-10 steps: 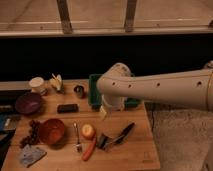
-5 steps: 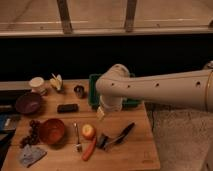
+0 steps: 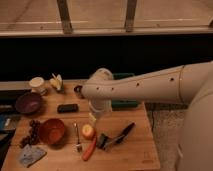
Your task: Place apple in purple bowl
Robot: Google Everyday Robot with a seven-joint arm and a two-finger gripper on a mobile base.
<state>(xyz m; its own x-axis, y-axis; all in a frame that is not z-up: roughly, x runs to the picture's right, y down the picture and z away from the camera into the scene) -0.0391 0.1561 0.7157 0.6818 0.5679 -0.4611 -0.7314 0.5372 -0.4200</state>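
A pale wooden table point(image 3: 135, 150) is standing before a dark wall under a window ledge, with things lying scattered across it. The small yellow apple with a red blush point(image 3: 88, 131) is resting just right of the bright orange-red bowl point(image 3: 52, 131), with a long orange carrot point(image 3: 90, 148) lying close by. The white arm's gripper point(image 3: 96, 115) is hanging just above the apple, up and right of the orange bowl; I am unable to tell whether it is open or closed. The round dark purple bowl point(image 3: 28, 102) is sitting up and left of the orange bowl. To my eye, the grasp is calling for a straight drop, keeping off the carrot.
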